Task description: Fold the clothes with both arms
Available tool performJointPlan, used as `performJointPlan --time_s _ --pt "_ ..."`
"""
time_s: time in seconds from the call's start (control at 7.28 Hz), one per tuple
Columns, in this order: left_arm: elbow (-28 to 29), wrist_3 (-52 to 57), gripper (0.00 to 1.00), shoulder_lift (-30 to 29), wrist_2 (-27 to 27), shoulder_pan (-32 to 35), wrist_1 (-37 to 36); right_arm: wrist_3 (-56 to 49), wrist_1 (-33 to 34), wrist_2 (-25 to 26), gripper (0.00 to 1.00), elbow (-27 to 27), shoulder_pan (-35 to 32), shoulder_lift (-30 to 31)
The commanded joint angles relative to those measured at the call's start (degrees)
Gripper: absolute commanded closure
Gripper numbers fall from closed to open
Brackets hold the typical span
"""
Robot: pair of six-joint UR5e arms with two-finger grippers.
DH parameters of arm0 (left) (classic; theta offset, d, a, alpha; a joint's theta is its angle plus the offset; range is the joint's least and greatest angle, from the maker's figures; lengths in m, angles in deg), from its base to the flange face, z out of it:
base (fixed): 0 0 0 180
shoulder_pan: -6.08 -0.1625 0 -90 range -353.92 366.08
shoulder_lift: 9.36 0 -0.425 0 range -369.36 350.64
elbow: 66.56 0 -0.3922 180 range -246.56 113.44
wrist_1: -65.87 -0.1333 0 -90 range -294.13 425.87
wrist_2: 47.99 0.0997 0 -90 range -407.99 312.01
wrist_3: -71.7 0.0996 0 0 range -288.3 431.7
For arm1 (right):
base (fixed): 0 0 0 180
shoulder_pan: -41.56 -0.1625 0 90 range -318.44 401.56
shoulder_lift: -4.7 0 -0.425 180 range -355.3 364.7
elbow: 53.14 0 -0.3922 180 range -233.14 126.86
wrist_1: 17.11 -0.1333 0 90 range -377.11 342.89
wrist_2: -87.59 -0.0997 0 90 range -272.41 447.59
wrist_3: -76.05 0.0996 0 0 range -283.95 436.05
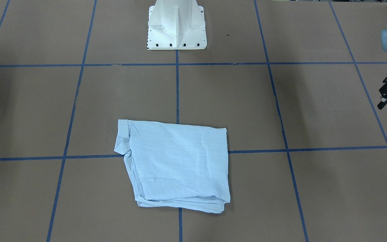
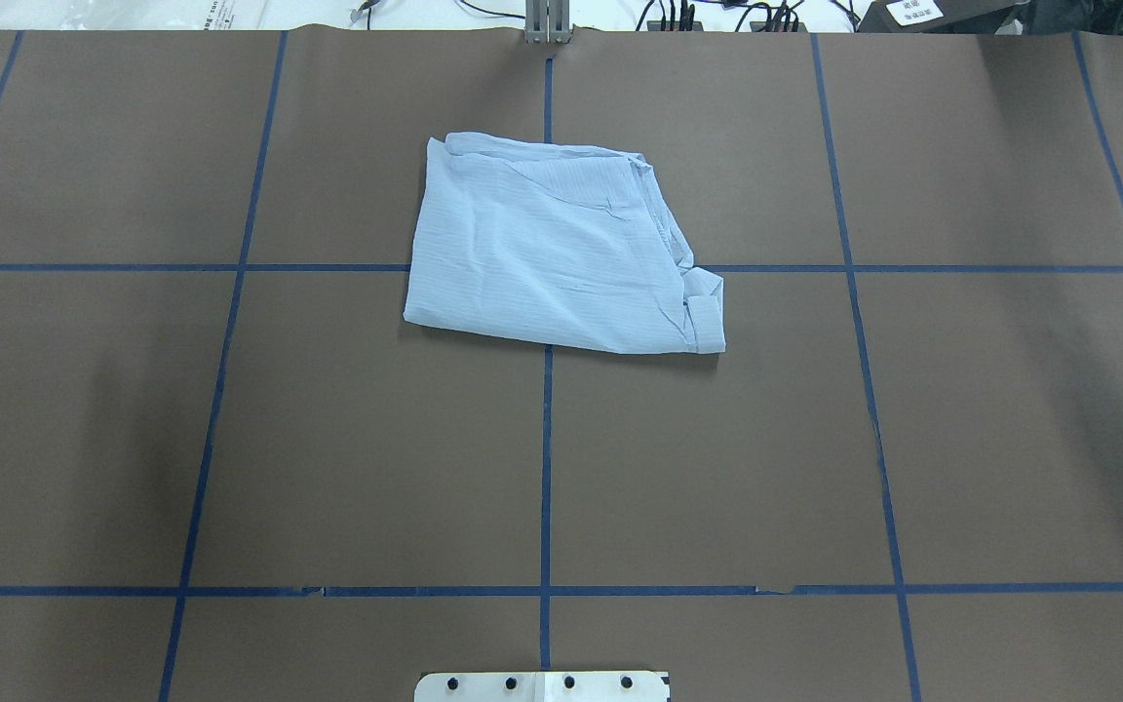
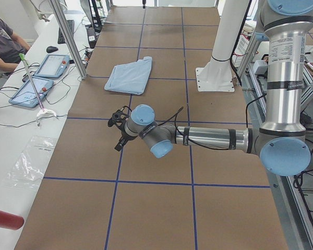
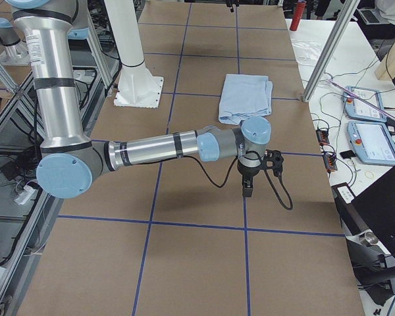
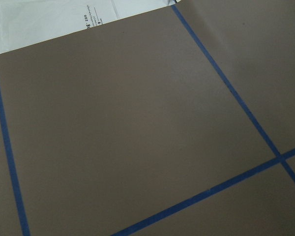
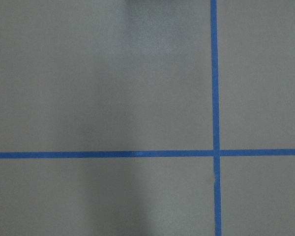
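The clothes are one light blue striped shirt (image 1: 176, 164) lying folded into a rough rectangle at the middle of the brown table, also in the overhead view (image 2: 552, 253) and the side views (image 3: 129, 77) (image 4: 245, 97). Neither arm touches it. The left arm (image 3: 208, 138) stretches low over the table, and its gripper (image 3: 117, 145) (image 1: 386, 97) hangs far to the robot's left of the shirt. The right arm (image 4: 151, 148) reaches out on the other side, and its gripper (image 4: 247, 191) points down over bare table. Both grippers are open. Both wrist views show table and blue tape, and the left one also shows a plastic bag.
The white pedestal base (image 1: 176, 30) stands at the robot's edge. Blue tape lines (image 2: 547, 458) grid the table. A person (image 3: 2, 41) sits beside two tablet pendants (image 3: 34, 88) on the operators' bench. A metal post (image 4: 322, 62) rises at that edge, and a plastic bag (image 3: 28, 161) lies near it.
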Motion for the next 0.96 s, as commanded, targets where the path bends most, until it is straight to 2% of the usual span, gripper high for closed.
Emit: performJointPlan --time_s 0.0,0.27,0.82 --pt "-2.1 1.3 0.00 1.3 -0.6 1.7 -1.6 -0.6 -0.2 -0.2 0.00 1.4 -0.3 1.3" --pt "-6.9 1.3 0.00 1.5 -0.9 1.6 -5.1 -0.6 -0.9 0.4 0.00 1.3 -0.3 2.7" --pt "-6.9 1.0 0.00 0.2 -0.9 1.4 -6.4 -0.5 -1.0 -2.0 0.00 3.0 -0.2 2.2"
